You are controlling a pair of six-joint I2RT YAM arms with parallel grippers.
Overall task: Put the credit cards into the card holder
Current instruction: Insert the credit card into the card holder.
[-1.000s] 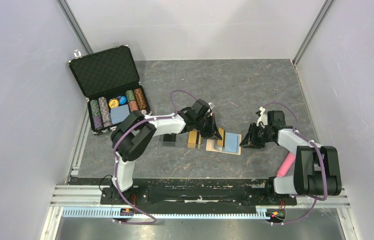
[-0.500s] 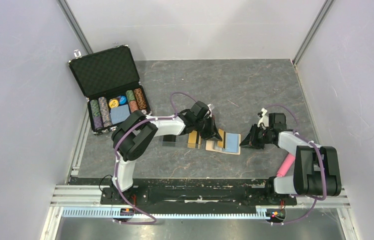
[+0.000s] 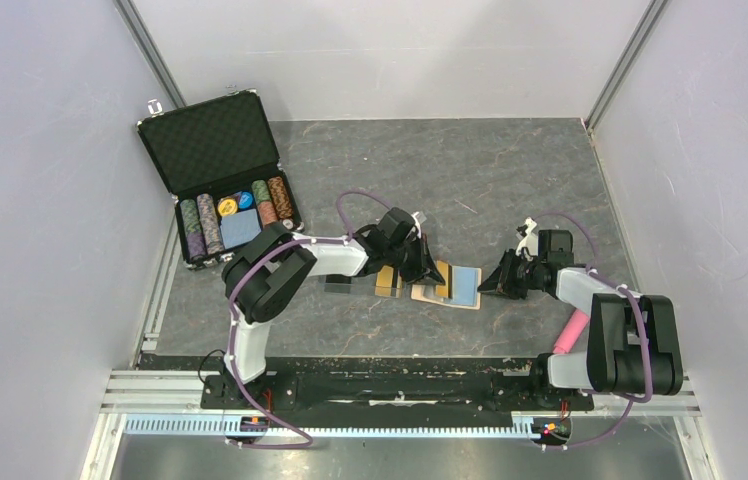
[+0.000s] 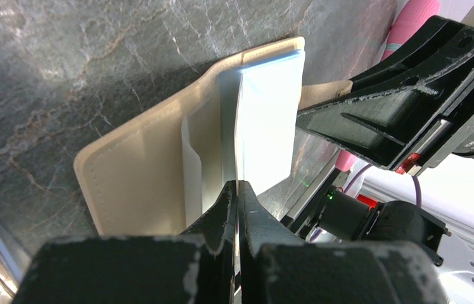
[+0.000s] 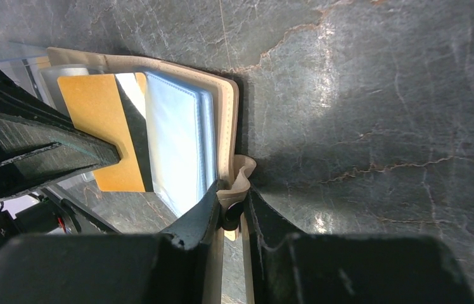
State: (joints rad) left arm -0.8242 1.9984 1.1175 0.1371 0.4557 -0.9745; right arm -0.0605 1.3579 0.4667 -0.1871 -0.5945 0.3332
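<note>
The left gripper (image 4: 237,189) clenches the gold-orange card (image 5: 98,114), the open tan wallet (image 4: 136,171) just beyond its jaws; the right gripper (image 5: 230,201) pinches the wallet's snap tab (image 5: 242,172)

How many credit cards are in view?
3. The left gripper holds one gold card over the open wallet. A second gold card lies on the table left of it. A dark card lies further left, partly under the arm. More may be hidden.

Right claw (image 5: 231,201) narrowed onto snap tab (image 5: 238,180) of card holder (image 5: 227,114), left claw (image 4: 237,190) with gold card (image 5: 102,126) perhaps shifted.
</note>
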